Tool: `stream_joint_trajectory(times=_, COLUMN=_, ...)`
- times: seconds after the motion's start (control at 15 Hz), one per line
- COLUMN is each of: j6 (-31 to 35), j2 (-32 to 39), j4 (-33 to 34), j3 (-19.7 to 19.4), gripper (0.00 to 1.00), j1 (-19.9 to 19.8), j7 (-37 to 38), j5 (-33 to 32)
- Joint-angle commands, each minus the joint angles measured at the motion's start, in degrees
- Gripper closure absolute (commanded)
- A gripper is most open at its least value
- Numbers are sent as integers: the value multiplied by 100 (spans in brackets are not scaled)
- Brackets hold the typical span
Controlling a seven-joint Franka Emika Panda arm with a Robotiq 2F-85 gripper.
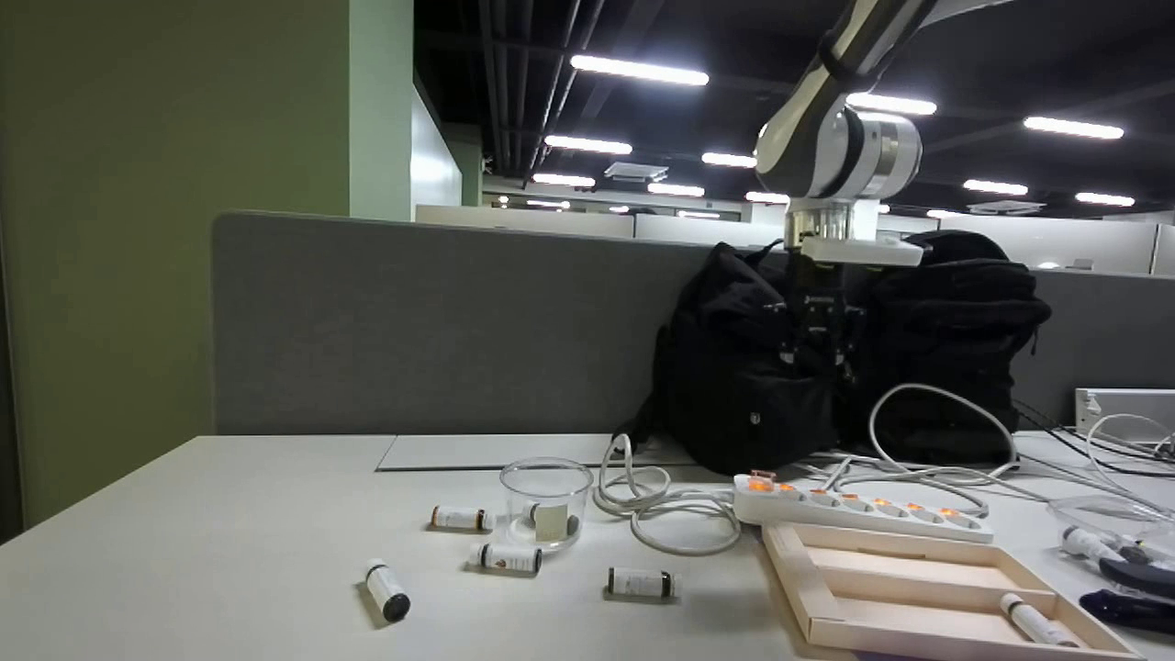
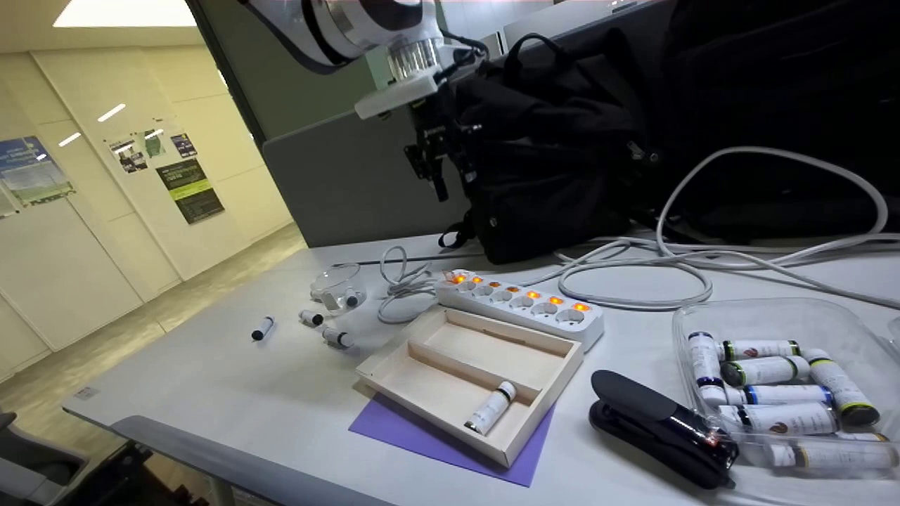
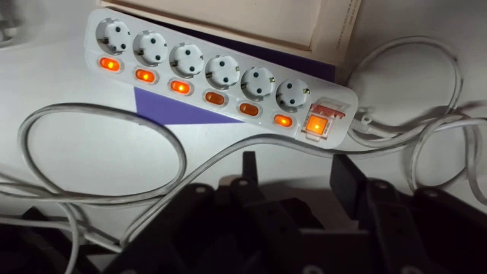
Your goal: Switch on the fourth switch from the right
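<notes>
One unlit amber oval plastic switch (image 3: 214, 97), fourth from right, seems the target; the black two-fingered gripper (image 3: 295, 167) hangs high, spread, empty, probably for clearance.

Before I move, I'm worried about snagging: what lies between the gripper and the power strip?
In the wrist view, a white cable crosses the stretch between the gripper and the power strip, with tabletop around it.
</notes>
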Motion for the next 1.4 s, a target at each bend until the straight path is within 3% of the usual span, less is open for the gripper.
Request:
stream_joint_trajectory(times=0.0, j6=23, j2=623, j4=423, j3=-38, gripper=75, j1=-129, j7=-301, j5=282)
stream_joint_trajectory(times=0.27, j6=-320, j2=1087, j4=876, j3=-258, gripper=99, j1=-149, j7=-132, j5=141)
stream_joint_trajectory(times=0.33, j6=-590, j2=1153, j4=990, j3=-387, gripper=100, j1=-75, j7=99, j5=39)
stream_joint_trajectory(times=0.4, j6=-136, j2=994, j4=596, j3=-244, gripper=93, j1=-142, j7=-194, j5=149)
stream_joint_trajectory(times=0.47, j6=-287, j2=1062, j4=700, j3=-295, gripper=98, j1=-145, j7=-164, j5=134)
stream_joint_trajectory(times=0.93, j6=-627, j2=1207, j4=924, j3=-308, gripper=100, j1=-155, j7=-203, j5=131)
stream_joint_trajectory(times=1.33, j6=-186, j2=1783, j4=1068, j3=-445, gripper=100, j1=-54, j7=-81, j5=-138)
